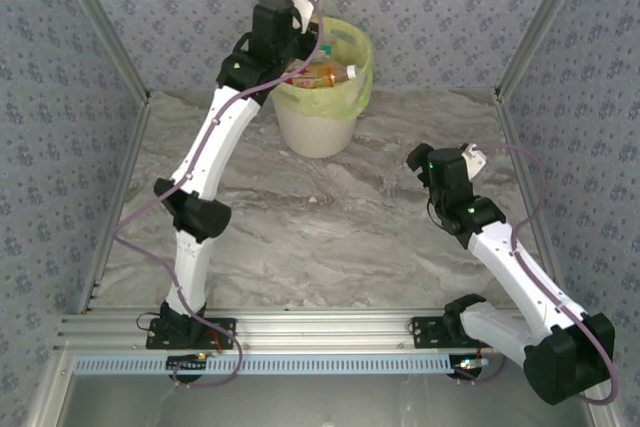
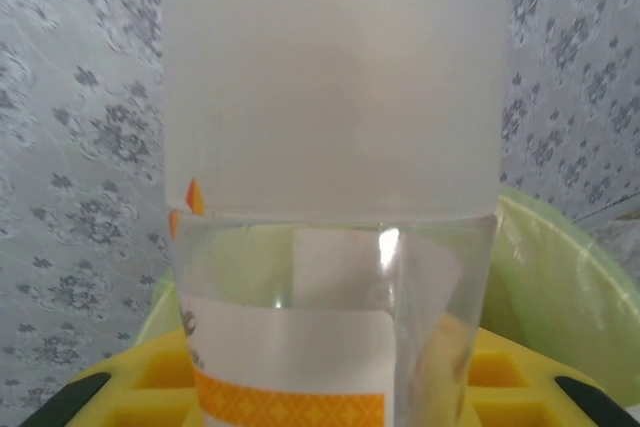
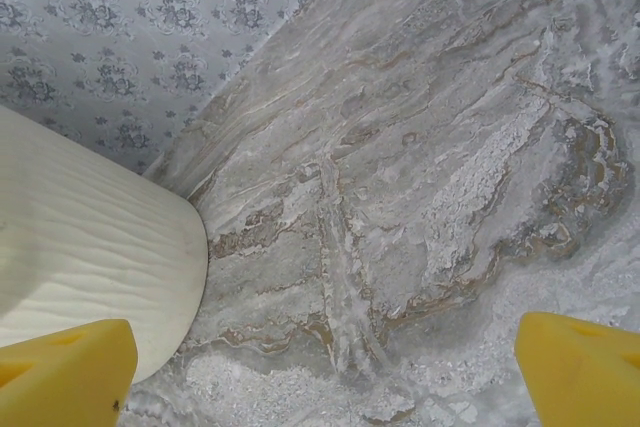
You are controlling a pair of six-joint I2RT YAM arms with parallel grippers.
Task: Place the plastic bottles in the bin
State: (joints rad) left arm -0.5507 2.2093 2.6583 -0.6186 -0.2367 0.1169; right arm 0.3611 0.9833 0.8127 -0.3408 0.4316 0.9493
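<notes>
The grey marbled counter carries the white bin, which stands near the middle of its far edge. An aluminium rail runs along its near edge.

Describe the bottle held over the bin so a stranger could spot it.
Find the white bin at the table's far side. Above it the left gripper holds a clear bottle. Unlike the bottles lying inside, it hangs in the air with a white cap.

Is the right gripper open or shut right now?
Open. On the right gripper, the yellow fingertips sit far apart in its wrist view, with bare table between them.
</notes>
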